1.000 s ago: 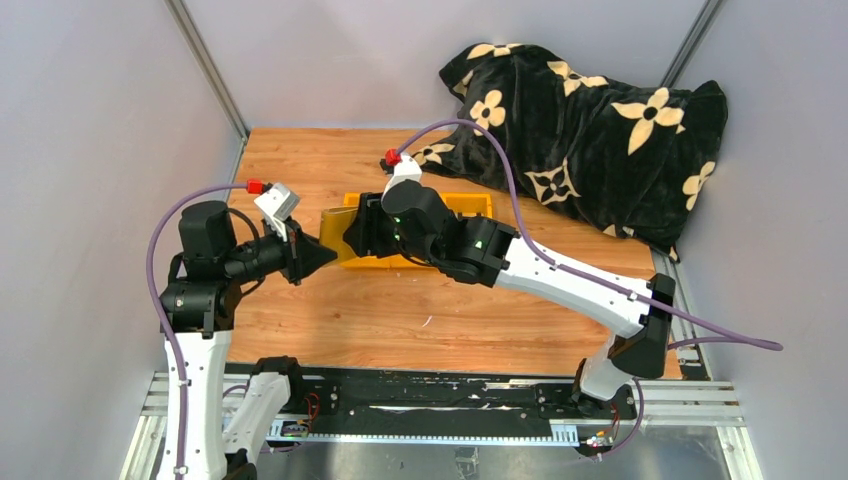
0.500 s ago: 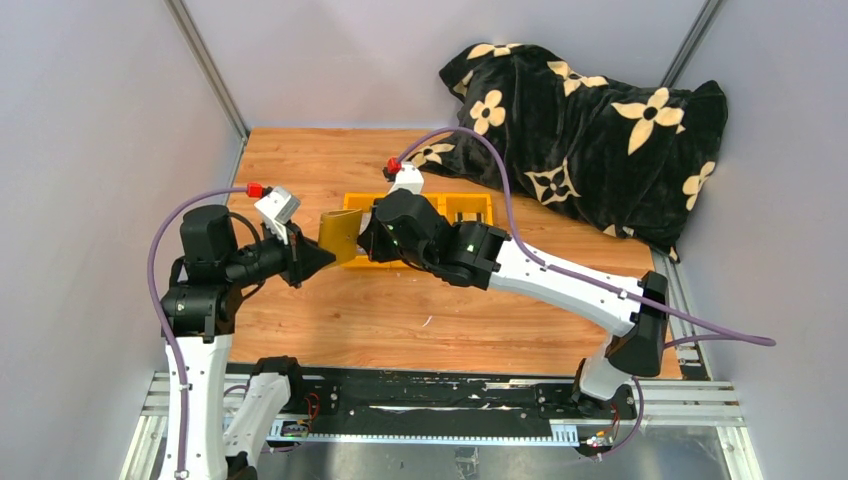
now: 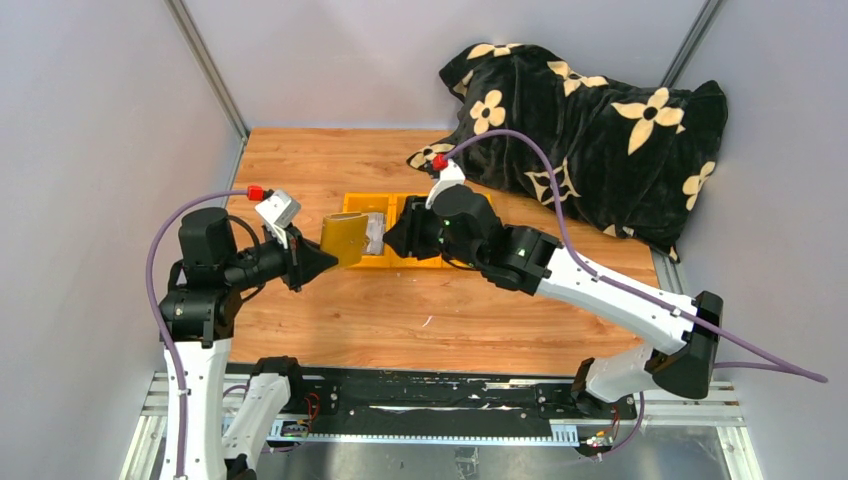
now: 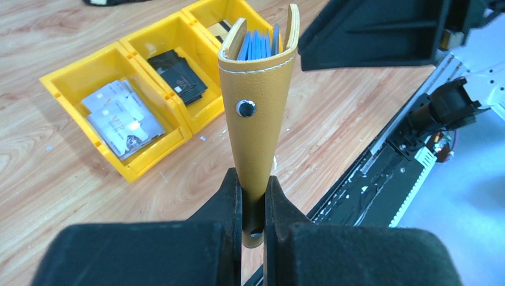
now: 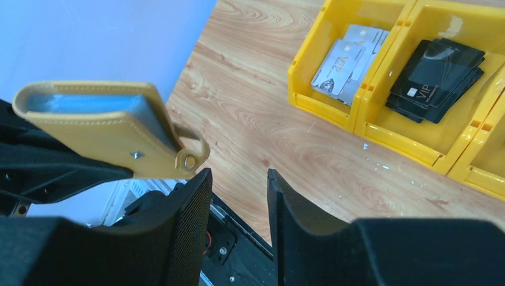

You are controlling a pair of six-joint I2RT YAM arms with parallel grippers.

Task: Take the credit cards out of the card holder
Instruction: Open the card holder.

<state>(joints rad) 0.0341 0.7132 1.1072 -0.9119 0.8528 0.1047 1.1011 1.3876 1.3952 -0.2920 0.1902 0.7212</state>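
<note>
Now, my left gripper [image 4: 253, 189] clamped on the card holder [image 4: 257, 83], arm reaching right; right gripper [image 5: 237, 202] parted, empty, just beside it.

I work in a robotics lab cell rather than a home or office. Plain pale wall panels [image 3: 90, 120] box me in, framed by bare aluminium posts [image 3: 206, 65]. My two arms are bolted to a black-and-metal rail [image 3: 420, 408] along the near edge of a wood-grain desk [image 3: 300, 170]. Purple cables [image 3: 497, 131] loop off my wrists. A yellow sorting tray [image 5: 321, 104] and a black flowered blanket [image 3: 600, 110] serve as test props.
</note>
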